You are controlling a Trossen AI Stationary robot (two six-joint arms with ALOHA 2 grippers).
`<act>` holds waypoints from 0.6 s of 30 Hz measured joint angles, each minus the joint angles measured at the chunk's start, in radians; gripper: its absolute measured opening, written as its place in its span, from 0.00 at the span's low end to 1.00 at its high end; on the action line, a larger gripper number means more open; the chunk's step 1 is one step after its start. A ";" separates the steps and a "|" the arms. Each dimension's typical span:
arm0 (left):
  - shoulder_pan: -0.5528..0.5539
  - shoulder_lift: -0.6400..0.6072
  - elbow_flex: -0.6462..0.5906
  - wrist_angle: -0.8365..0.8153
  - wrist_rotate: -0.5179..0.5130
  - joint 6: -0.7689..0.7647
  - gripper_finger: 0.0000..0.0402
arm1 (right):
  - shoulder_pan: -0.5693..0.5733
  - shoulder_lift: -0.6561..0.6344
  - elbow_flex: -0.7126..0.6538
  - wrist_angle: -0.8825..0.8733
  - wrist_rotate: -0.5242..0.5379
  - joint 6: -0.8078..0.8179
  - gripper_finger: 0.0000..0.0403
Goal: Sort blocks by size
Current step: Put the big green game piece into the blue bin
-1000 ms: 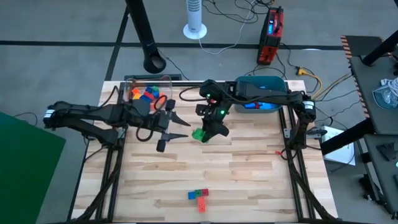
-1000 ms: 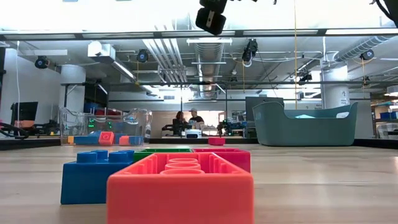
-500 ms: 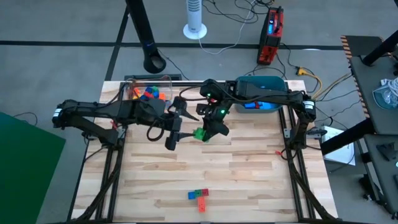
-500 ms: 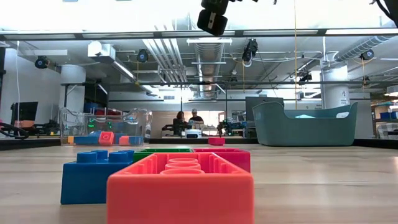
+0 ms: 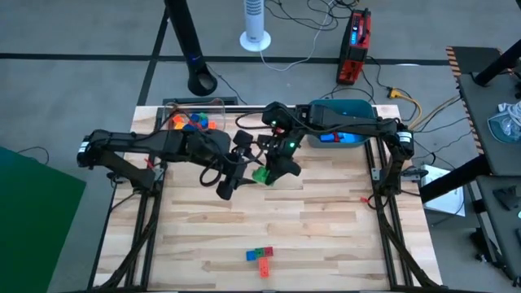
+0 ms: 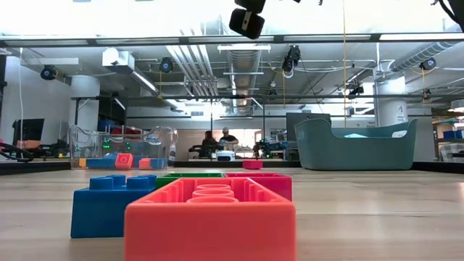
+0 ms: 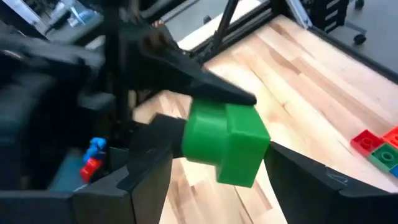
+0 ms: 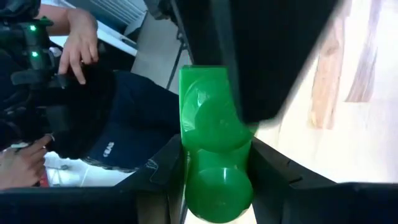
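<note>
A chunky green block (image 5: pixel 260 174) hangs above the middle of the table with my right gripper (image 5: pixel 267 172) shut on it. My left gripper (image 5: pixel 238 167) is open and reaches in from the table's left. In the left wrist view its two fingers stand on either side of the green block (image 7: pixel 227 143). Blue, red and green blocks (image 5: pixel 260 259) lie in a small cluster near the table's front edge. More blocks (image 5: pixel 189 123) lie in the clear box at the far left. My right gripper pinches the green block's two opposite side faces (image 8: pixel 186 163) between its two fingers. The fingers slant down from the table's far right side. The block is lifted clear of the table.
The clear plastic box (image 5: pixel 213 106) stands at the far left edge. The teal tub (image 5: pixel 352 107) stands at the far right, partly under my right arm. In the low view, the front cluster of blocks (image 6: pixel 210 217) is close up. A person's hand (image 8: pixel 78 43) shows beyond the table.
My left gripper has moved toward the table's right, toward the green block, and now has its open fingers around it. The green block and my right gripper have stayed where they were.
</note>
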 joint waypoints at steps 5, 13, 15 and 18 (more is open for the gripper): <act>-0.002 -0.017 0.002 0.000 -0.025 0.011 0.59 | 0.000 0.000 0.000 0.001 -0.004 0.002 0.31; -0.013 0.025 0.001 0.023 -0.023 0.037 0.60 | 0.000 0.000 -0.002 0.030 -0.004 0.020 0.31; -0.013 0.037 0.001 0.029 -0.023 0.038 0.60 | 0.000 0.000 -0.002 0.033 -0.004 0.030 0.31; -0.012 0.039 0.001 0.057 -0.023 0.039 0.60 | 0.000 0.000 -0.002 0.034 -0.004 0.034 0.31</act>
